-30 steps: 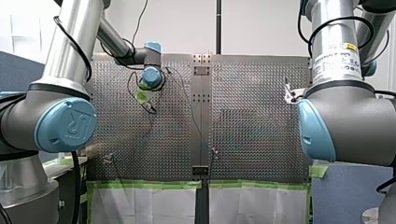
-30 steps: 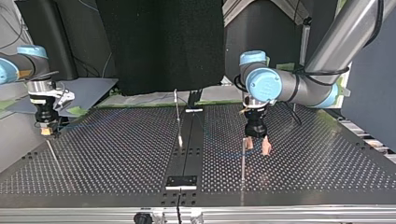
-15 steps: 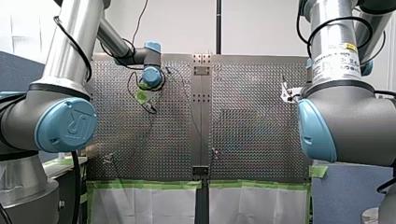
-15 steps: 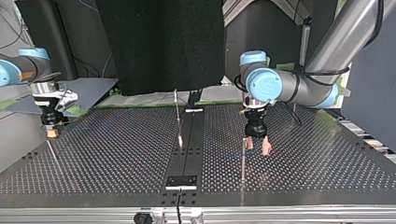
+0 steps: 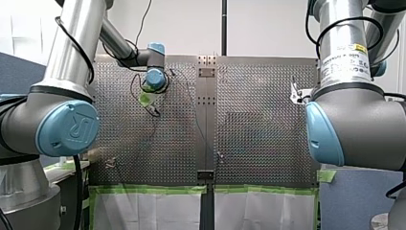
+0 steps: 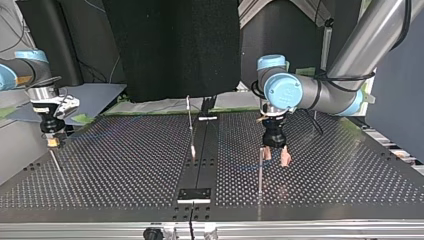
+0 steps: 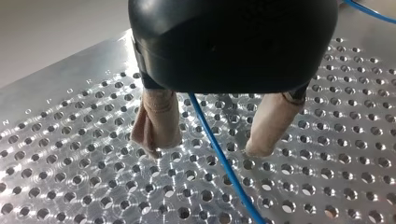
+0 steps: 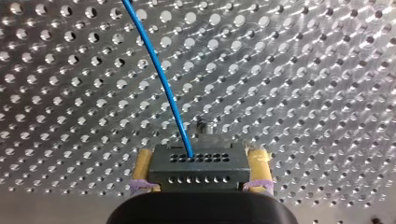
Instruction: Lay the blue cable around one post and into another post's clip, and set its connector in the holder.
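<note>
Both fingers [image 7: 156, 116] of my left gripper [image 7: 205, 150] stand apart, blue cable [image 7: 233, 179] between; my right gripper [image 8: 201, 156] clamps its connector [image 8: 205, 175], table [image 8: 56, 212] edge close.

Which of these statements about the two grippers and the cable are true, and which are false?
1. My right gripper is shut on the black connector. True.
2. My left gripper is shut on the blue cable. False: its fingers are open, and the cable runs free between them.
3. The blue cable comes out of the connector. True.
4. The connector lies loose on the perforated table. False: my right gripper holds it.
</note>
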Controlling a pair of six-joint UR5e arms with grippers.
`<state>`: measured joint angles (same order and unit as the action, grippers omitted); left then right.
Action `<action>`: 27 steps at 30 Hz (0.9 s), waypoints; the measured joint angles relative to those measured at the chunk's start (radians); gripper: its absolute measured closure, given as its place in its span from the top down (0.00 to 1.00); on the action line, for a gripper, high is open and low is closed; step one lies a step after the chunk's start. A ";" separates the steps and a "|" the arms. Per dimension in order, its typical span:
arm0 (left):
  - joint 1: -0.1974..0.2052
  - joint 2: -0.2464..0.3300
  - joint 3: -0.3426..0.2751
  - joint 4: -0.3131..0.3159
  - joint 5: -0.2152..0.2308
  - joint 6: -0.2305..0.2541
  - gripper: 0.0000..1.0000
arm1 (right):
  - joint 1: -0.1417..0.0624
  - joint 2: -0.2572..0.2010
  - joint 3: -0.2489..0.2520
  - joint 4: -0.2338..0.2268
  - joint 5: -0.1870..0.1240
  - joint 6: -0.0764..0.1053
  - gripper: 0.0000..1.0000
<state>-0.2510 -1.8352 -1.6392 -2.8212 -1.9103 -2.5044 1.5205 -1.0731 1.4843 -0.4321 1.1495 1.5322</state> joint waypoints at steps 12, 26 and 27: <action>0.003 0.000 0.000 0.000 0.010 -0.006 1.00 | 0.000 0.001 0.003 -0.017 -0.008 0.001 0.25; 0.004 0.000 0.000 0.000 0.011 -0.008 1.00 | -0.002 0.004 0.004 -0.028 -0.027 0.008 0.25; 0.004 0.000 0.000 0.000 0.011 -0.009 1.00 | -0.002 0.005 0.004 -0.029 -0.033 0.008 0.25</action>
<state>-0.2474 -1.8351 -1.6390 -2.8212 -1.8998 -2.5133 1.5188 -1.0684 1.4884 -0.4611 1.1161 1.5404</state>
